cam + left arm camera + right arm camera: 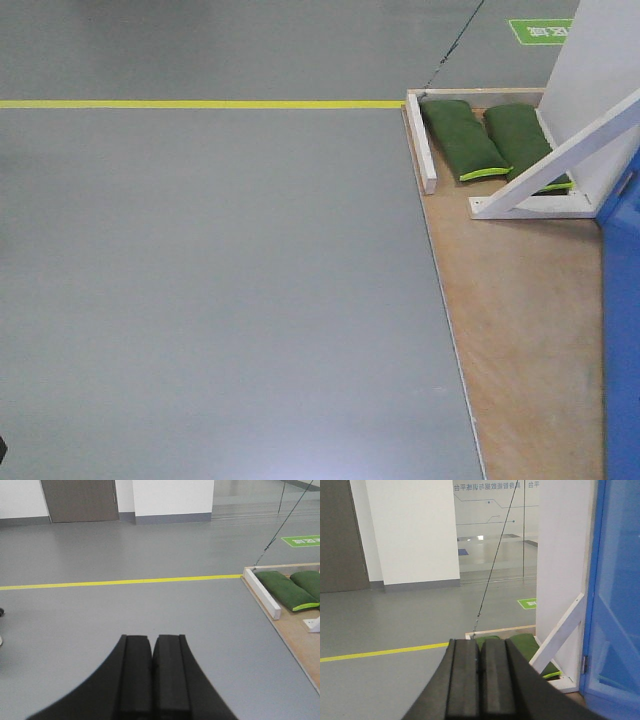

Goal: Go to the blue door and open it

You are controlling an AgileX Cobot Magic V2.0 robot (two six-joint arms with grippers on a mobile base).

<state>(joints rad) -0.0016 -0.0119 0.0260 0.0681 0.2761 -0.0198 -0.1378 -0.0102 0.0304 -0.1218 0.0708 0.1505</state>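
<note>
The blue door (617,580) stands along the right edge of one plywood platform (520,330). Two green sandbags (462,140) lie side by side at the platform's far edge, beside one white diagonal brace (560,155). The left gripper (152,639) and right gripper (480,642) both have their fingers pressed together, holding nothing.

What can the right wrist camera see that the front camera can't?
Only the right wrist view shows the shut right pincer, a grey door far left and a glass wall with writing. Only the front view looks down on the wooden base's wide bare top. Both show the blue door, the green sandbags, the white brace, the yellow floor line and the green floor sign.
</note>
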